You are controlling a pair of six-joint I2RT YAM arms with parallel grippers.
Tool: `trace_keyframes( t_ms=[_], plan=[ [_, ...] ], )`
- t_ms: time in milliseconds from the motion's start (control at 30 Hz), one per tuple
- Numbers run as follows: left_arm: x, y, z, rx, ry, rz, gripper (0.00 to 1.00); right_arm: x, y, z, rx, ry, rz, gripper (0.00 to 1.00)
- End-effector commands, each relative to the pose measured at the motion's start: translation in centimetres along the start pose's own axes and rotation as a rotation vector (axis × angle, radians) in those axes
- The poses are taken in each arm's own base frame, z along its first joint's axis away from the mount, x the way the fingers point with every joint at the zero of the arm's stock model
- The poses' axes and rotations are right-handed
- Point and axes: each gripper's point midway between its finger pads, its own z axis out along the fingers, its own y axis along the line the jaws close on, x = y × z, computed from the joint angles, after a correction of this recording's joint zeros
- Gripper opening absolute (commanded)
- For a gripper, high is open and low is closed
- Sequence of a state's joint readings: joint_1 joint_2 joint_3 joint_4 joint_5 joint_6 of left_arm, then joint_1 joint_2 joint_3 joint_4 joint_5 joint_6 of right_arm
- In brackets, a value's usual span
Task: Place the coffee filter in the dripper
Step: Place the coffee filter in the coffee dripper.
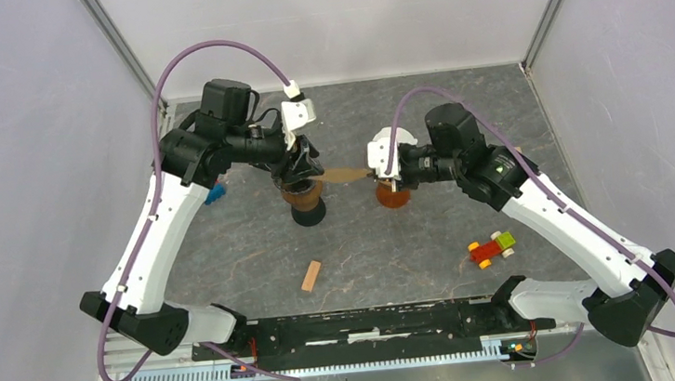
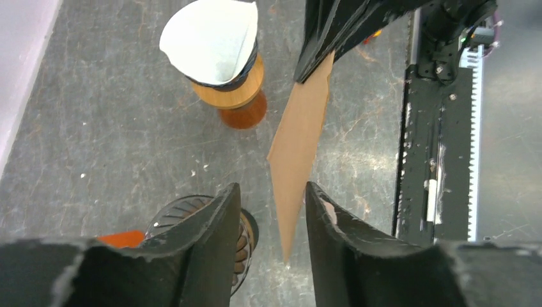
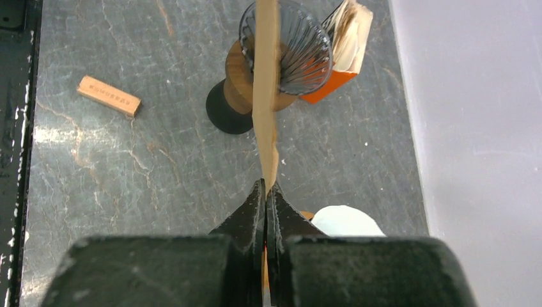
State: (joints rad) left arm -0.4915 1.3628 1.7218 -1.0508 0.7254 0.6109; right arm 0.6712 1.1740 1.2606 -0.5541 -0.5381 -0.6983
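Observation:
A flat brown coffee filter [image 2: 300, 147] hangs in the air between the two arms. My right gripper [image 3: 265, 185] is shut on its one end. Its pointed other end lies between the fingers of my left gripper [image 2: 271, 188], which stands open and touches neither side of it. The empty ribbed glass dripper [image 3: 300, 51] sits on a wooden collar and black base, just below the left gripper [image 1: 308, 167] and partly hidden by the left finger. In the top view the filter [image 1: 346, 175] spans from the right gripper [image 1: 372, 175] towards that dripper [image 1: 307, 203].
A second dripper on an amber stand [image 2: 230, 89] holds a white filter [image 2: 214, 41], under my right wrist. An orange box of filters [image 3: 345, 45] stands beside the empty dripper. A wooden block [image 1: 311, 275] and a toy car [image 1: 492, 248] lie nearer the front rail.

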Motion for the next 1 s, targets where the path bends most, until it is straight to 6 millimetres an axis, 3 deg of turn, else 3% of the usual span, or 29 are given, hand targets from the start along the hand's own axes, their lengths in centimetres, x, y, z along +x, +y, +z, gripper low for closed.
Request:
trace_keyframes(
  t_ms=[0,33,100,367,500,667,800,967],
  plan=[
    [-2.9,-1.0,0.5,0.073,-0.133,-0.035,0.56,0.8,0.3,-0.2,-0.002,0.008,-0.052,0.0],
    [-3.1,-1.1,0.6,0.082,-0.141,-0.038,0.66,1.1,0.5,-0.1,-0.008,0.015,-0.053,0.0],
    [-3.3,-1.2,0.9,0.09,-0.143,-0.03,0.73,1.4,0.8,0.0,-0.012,0.016,-0.049,0.0],
    [-2.5,-3.0,3.0,0.137,-0.088,0.016,0.9,1.1,-0.4,0.4,0.053,-0.012,0.048,0.0],
    [-1.6,-2.9,3.9,0.099,-0.046,0.018,0.92,1.0,-0.6,0.7,0.06,-0.032,0.095,0.0],
    [0.7,-2.3,5.4,0.042,0.041,0.066,0.81,0.5,-0.4,0.8,0.039,-0.055,0.107,0.0],
    [1.6,-1.6,5.4,0.005,0.088,0.11,0.73,0.5,-0.1,0.7,0.031,-0.06,0.109,0.0],
    [3.0,-1.1,4.9,-0.024,0.157,0.153,0.5,0.8,0.0,0.6,0.032,-0.059,0.109,0.0]
  ],
)
